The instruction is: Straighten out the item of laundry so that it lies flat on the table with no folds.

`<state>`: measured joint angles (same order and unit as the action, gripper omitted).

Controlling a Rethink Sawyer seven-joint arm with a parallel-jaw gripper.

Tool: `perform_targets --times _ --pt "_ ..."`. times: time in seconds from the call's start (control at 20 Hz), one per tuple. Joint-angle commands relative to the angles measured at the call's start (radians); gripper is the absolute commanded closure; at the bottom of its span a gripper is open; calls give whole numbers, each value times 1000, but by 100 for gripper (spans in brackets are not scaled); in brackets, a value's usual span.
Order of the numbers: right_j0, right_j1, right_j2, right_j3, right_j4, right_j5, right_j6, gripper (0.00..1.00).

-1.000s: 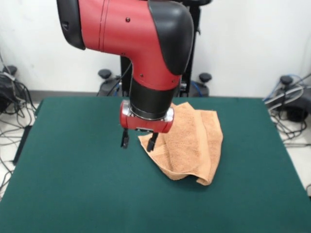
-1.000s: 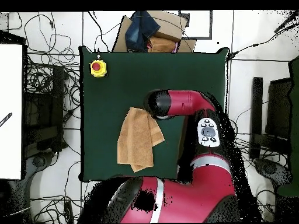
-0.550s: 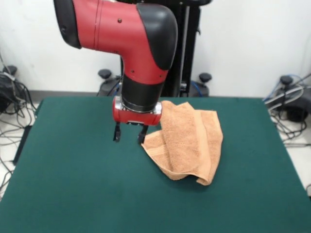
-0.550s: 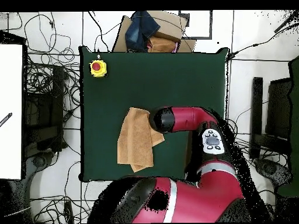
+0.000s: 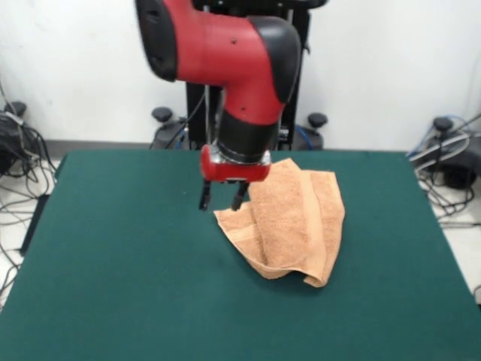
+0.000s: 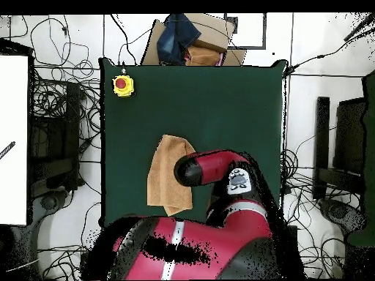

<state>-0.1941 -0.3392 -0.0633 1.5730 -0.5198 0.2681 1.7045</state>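
Bright, even light; soft shadows, slight blur.

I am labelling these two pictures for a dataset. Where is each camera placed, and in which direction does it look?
Front view: across the table, angled down, facing the arm; gripper with open fingers hangs beside the folded towel.
Overhead view: above, looking straight down; the arm covers part of the towel, and the gripper is hidden.
Both show the towel, the table and the arm.

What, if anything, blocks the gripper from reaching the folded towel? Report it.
Nothing visible. The open gripper hangs just above the towel's left edge, with only bare green table on its other side.
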Motion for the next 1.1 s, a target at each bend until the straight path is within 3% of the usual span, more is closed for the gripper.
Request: perform_targets --times 0.05,0.5,0.8,1.1 --pt "58 6 -19 65 -37 -67 135 0" --pt "15 127 9 -25 -56 -288 112 0" --pt "-14 174 29 -57 -52 -308 77 0" --pt "27 198 -35 -83 -21 -325 96 0"
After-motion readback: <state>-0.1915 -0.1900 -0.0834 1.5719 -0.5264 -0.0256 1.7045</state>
